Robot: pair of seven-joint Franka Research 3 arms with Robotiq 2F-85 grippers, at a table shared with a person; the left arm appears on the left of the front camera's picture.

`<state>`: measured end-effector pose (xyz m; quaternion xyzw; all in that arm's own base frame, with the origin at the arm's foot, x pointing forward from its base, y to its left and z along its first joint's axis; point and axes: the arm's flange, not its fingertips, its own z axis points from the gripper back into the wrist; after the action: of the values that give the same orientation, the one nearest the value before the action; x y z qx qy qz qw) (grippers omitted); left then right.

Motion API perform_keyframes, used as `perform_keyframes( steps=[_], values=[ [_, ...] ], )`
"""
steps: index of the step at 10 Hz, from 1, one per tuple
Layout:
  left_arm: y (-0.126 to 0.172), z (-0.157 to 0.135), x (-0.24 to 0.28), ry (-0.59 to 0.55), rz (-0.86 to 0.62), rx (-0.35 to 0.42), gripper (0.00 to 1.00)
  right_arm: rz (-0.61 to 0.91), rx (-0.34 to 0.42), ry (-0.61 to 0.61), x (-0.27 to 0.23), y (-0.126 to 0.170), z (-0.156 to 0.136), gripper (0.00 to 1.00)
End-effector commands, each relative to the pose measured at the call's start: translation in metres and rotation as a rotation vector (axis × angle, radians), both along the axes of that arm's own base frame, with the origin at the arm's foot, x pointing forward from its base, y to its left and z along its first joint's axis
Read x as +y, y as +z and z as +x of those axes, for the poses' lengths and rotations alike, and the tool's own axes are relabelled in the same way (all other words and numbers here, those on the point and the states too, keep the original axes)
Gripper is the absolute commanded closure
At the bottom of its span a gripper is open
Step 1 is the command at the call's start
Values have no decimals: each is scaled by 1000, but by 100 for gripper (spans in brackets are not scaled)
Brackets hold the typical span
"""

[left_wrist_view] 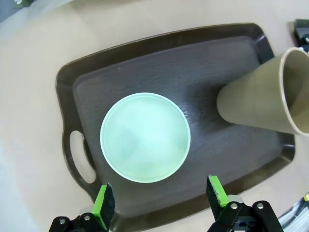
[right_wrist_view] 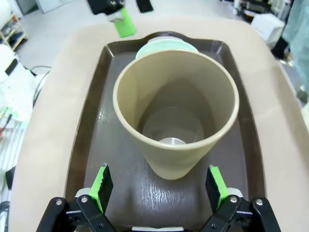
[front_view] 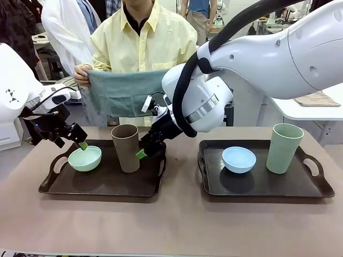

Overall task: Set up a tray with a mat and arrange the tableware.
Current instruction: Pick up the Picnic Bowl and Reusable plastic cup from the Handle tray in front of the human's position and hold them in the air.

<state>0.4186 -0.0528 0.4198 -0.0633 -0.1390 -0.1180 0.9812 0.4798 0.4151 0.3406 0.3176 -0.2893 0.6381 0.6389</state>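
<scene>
Your left tool [front_view: 83,145] is released, jaws spread wide, hanging over the mint green bowl [front_view: 84,158] and holding nothing. Front view gives you just one green pad of it; in the left wrist view both pads [left_wrist_view: 104,200] are clear of the bowl [left_wrist_view: 145,137].

Your right tool [front_view: 143,152] is also released and empty. It sits just beside the brown cup [front_view: 126,148]. Its far finger is hard to make out from the front. In the right wrist view the cup [right_wrist_view: 176,121] shows between the pads [right_wrist_view: 103,181] with a gap each side. You can't tell whether the fingers are actually around it.

Bowl and brown cup stand upright on the left tray [front_view: 107,187]. The light blue bowl [front_view: 239,159] and pale green cup [front_view: 284,148] stand on the right tray [front_view: 268,190]. Both trays are on the table [front_view: 171,225].

The mat [front_view: 126,93] is off the table, held up by the person at the far side. One hand [front_view: 81,75] grips its corner; the mat's right end is hidden behind your right arm.

In the right wrist view the mint bowl is mostly hidden behind the cup. In the left wrist view the cup [left_wrist_view: 263,104] is cut off at the edge.
</scene>
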Motion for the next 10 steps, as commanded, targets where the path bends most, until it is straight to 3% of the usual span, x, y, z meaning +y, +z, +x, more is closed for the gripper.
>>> perform_keyframes(
  steps=[1, 4, 6, 10],
  values=[
    [3, 25, -4, 70, 90, 41, 0, 54, -79, 107, 6, -12, 13, 0],
    [8, 46, 5, 133, 146, 42, 0, 131, -127, 102, 12, -29, 33, 0],
    [-8, 57, 7, 116, 219, 52, 0, 130, -101, 81, 21, -36, 42, 0],
    [-32, 66, 19, 136, 206, 118, 0, 151, -29, 142, 49, -44, 33, 0]
  ],
)
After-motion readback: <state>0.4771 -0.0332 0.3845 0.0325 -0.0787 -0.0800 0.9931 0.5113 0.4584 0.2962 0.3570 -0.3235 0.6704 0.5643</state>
